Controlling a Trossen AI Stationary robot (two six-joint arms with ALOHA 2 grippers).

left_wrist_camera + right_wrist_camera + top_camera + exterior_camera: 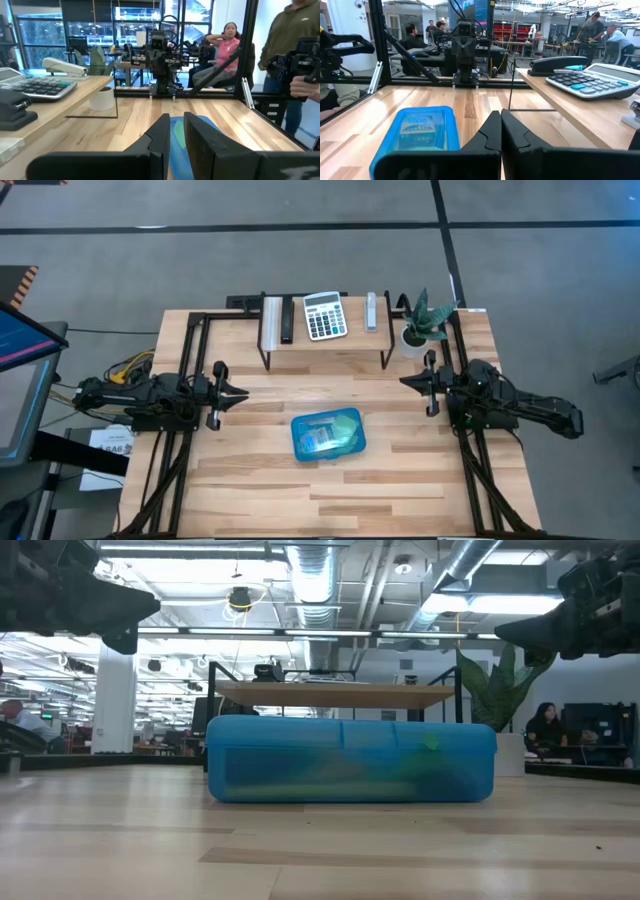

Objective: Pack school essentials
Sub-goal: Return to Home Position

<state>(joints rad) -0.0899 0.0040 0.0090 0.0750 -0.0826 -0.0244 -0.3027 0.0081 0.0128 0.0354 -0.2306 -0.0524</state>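
A blue see-through box lies flat on the middle of the table with its lid on. In the low view the box shows only blurred green and pale shapes inside. Through the lid in the right wrist view I see a printed card. Pencils, scissors and crayon box cannot be told apart. My left gripper hovers left of the box, its fingers a narrow gap apart. My right gripper hovers to the box's right and farther back, with its fingers shut.
A low wooden shelf stands at the far edge. It carries the calculator, a stapler, a dark block and a white block. The potted plant stands at its right end. People stand beyond the table.
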